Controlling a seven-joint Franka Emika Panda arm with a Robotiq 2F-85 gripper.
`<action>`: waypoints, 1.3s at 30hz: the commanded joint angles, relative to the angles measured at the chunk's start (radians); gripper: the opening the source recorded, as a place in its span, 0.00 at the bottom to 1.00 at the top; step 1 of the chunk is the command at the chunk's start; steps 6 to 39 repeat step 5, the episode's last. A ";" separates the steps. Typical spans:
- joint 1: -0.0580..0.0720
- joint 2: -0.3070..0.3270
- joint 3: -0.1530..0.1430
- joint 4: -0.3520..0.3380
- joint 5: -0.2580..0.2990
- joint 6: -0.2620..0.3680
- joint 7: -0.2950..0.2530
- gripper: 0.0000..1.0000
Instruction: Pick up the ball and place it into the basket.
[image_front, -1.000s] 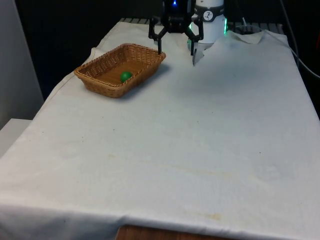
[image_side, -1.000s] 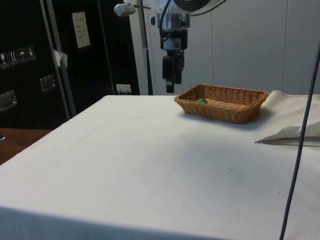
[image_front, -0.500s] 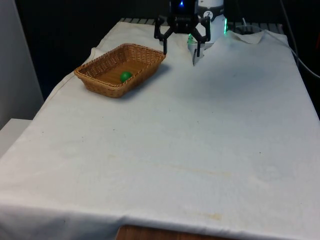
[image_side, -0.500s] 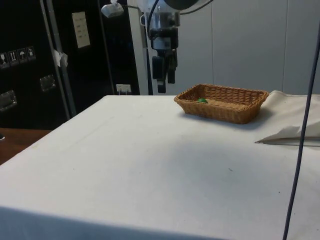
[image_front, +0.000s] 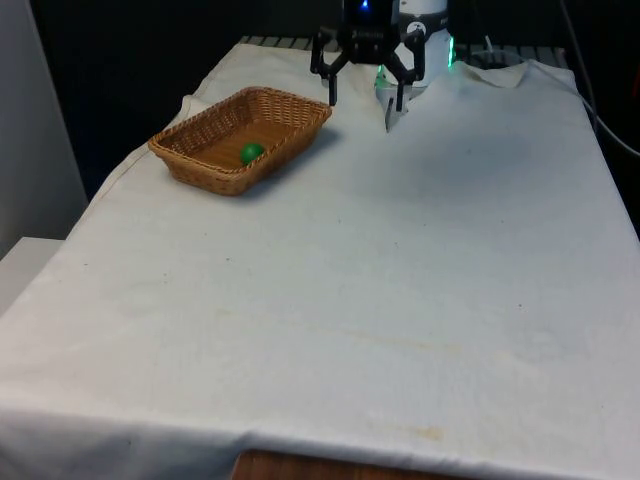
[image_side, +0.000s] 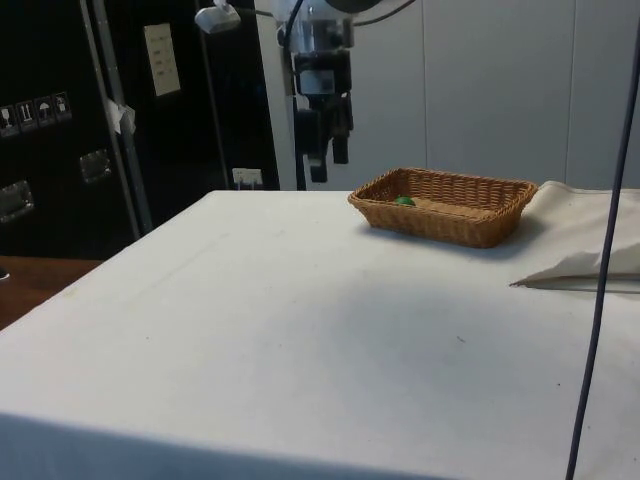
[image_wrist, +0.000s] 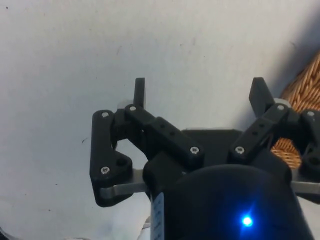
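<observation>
A small green ball (image_front: 251, 152) lies inside the woven wicker basket (image_front: 200, 130), which stands at the far end of the table on the front view's left. From the side, the ball (image_side: 404, 201) peeks over the basket's rim (image_side: 450, 215). My black gripper (image_front: 366, 98) hangs open above the cloth, just off the basket's far corner on the front view's right, with nothing between its fingers. Seen from the side, the gripper (image_side: 322, 165) is raised and apart from the basket. The wrist view has the spread gripper (image_wrist: 199, 92) over bare cloth, with the basket's edge (image_wrist: 302, 90) beside one finger.
The white cloth is rucked into a raised fold (image_front: 405, 108) just behind the gripper near the robot's base. In the side view a loose fold of cloth (image_side: 585, 265) lies on the table past the basket, and a dark cable (image_side: 600, 260) hangs down close to the camera.
The open gripper has drifted away from the basket, toward the front view's right. The ball has stayed in the basket.
</observation>
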 joint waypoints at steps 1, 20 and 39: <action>0.001 -0.002 0.000 0.003 -0.008 -0.010 0.010 1.00; 0.000 -0.002 0.001 0.001 0.000 -0.001 0.000 1.00; 0.000 -0.002 0.001 0.001 0.000 -0.001 0.000 1.00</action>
